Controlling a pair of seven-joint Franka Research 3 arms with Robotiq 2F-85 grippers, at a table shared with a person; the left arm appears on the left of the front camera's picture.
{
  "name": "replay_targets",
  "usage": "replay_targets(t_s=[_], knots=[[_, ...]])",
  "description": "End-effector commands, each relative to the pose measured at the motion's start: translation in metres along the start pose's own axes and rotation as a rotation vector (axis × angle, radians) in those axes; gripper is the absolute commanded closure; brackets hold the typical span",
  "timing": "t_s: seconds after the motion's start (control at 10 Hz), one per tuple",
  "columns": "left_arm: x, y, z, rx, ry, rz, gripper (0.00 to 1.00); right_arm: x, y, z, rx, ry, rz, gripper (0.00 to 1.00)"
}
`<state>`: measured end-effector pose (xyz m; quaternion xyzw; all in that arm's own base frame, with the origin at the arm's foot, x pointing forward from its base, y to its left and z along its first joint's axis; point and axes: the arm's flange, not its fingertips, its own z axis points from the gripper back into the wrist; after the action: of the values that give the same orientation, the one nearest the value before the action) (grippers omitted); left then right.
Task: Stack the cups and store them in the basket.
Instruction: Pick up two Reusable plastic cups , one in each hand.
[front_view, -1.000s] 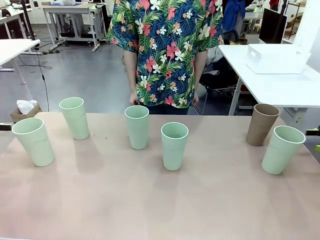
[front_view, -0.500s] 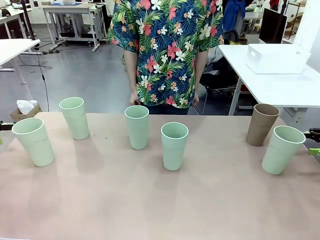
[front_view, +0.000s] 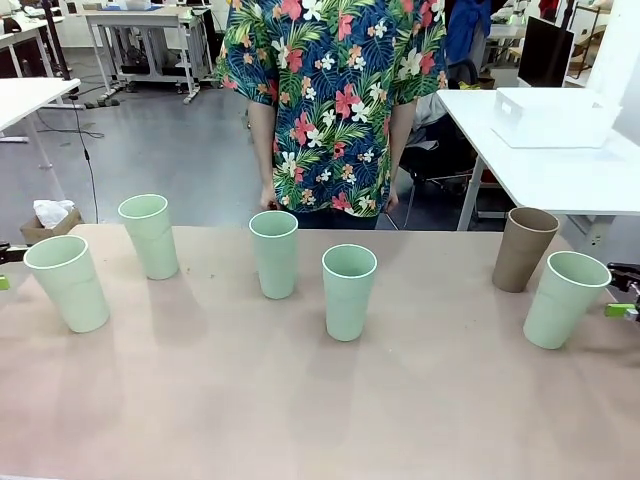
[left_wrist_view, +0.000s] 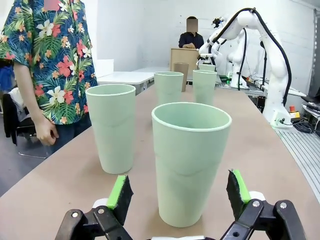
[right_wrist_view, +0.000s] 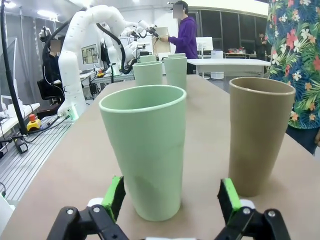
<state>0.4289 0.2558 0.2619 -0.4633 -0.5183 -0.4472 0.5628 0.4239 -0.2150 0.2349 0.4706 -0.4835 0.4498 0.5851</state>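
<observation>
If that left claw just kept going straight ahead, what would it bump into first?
The nearest pale green cup, standing straight ahead, centred in front of the open left claw. It looks very close, though depth is hard to judge. Another green cup stands off to the side.

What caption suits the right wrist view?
Open right pincer faces a tall pale mint green plastic tumbler, a brown plastic tumbler standing beside it.

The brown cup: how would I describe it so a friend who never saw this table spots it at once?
Go to the right end of the long beige table, as the robot faces it. Two tall handleless cups stand there upright: a mint green cup nearer the robot and the brown cup just behind it. It alone is brown; the other five are mint green.
</observation>
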Motion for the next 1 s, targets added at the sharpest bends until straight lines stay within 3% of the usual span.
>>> replay_targets(t_s=[0.0, 0.9], knots=[[-0.001, 0.001, -0.003, 0.005, -0.031, -0.031, 0.0, -0.004, 0.001, -0.014, -0.02, -0.008, 0.025, 0.0], [-0.011, -0.004, -0.027, 0.003, -0.022, -0.056, 0.0, -0.009, 0.009, -0.025, -0.027, -0.039, 0.014, 0.0]])
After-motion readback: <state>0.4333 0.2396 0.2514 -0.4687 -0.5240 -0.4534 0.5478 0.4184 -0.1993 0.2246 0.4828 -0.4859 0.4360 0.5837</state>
